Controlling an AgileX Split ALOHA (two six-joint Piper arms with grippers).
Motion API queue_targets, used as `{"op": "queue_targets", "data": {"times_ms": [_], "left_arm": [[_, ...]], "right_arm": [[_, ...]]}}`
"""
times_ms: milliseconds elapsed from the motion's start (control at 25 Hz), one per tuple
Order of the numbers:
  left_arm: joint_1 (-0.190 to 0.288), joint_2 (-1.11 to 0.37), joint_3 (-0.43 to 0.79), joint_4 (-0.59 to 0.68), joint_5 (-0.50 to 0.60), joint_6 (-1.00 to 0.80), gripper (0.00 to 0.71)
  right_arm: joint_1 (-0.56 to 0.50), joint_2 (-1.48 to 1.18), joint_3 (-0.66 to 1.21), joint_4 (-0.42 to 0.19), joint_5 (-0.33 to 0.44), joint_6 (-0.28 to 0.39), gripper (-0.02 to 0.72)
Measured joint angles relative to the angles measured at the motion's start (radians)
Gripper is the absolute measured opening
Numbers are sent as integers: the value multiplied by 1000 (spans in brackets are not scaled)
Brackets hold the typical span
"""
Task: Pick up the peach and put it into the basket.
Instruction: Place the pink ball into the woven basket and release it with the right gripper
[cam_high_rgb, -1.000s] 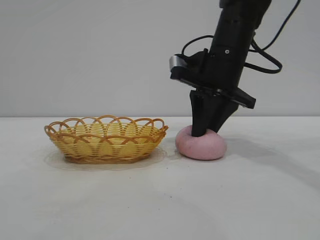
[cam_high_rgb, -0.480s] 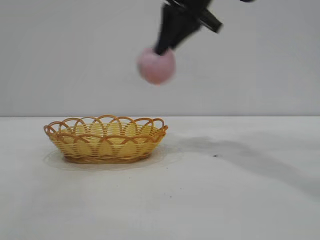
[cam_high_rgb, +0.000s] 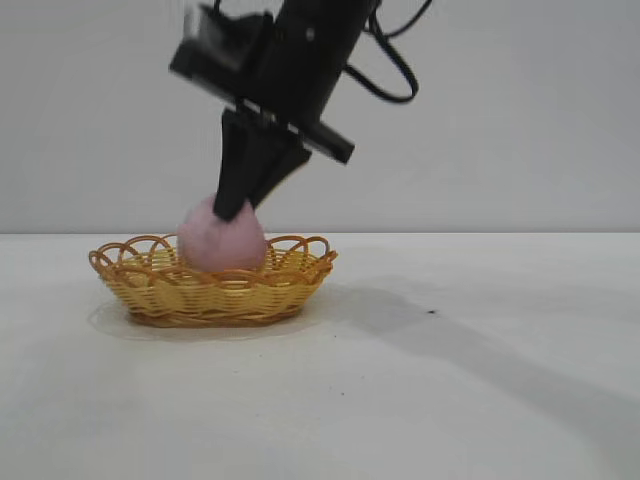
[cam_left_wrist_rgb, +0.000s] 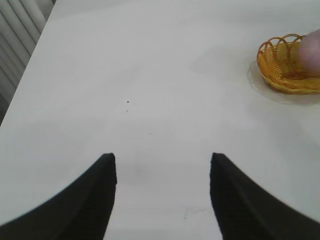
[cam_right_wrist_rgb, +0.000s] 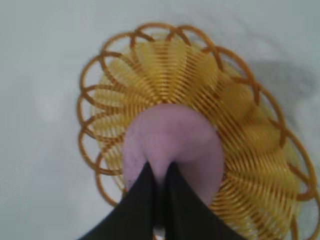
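Observation:
The pale pink peach (cam_high_rgb: 222, 240) is inside the yellow-tan woven basket (cam_high_rgb: 285, 290), its lower part behind the orange looped rim. My right gripper (cam_high_rgb: 232, 208) comes down on it from above, shut on a pinch of the peach's top. In the right wrist view the peach (cam_right_wrist_rgb: 175, 142) sits over the basket's floor (cam_right_wrist_rgb: 240, 130) with the right gripper (cam_right_wrist_rgb: 160, 167) pinching it. My left gripper (cam_left_wrist_rgb: 162, 165) is open and empty over bare table, well away from the basket (cam_left_wrist_rgb: 285, 65); it does not show in the exterior view.
The white table (cam_high_rgb: 460, 380) spreads around the basket. A small dark speck (cam_high_rgb: 430, 312) lies to the basket's right. The table's edge and a ribbed grey surface (cam_left_wrist_rgb: 20, 30) show in the left wrist view.
My right gripper lifted the peach from the table right of the basket, carried it up and left, and has now lowered it into the basket. The basket has not moved.

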Motion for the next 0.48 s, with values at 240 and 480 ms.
{"op": "queue_targets", "data": {"times_ms": [240, 480], "left_arm": [[0, 0, 0, 0, 0, 0, 364], [0, 0, 0, 0, 0, 0, 364]], "right_arm": [[0, -64, 0, -11, 4, 28, 403], [-85, -157, 0, -139, 9, 152, 403]]}}
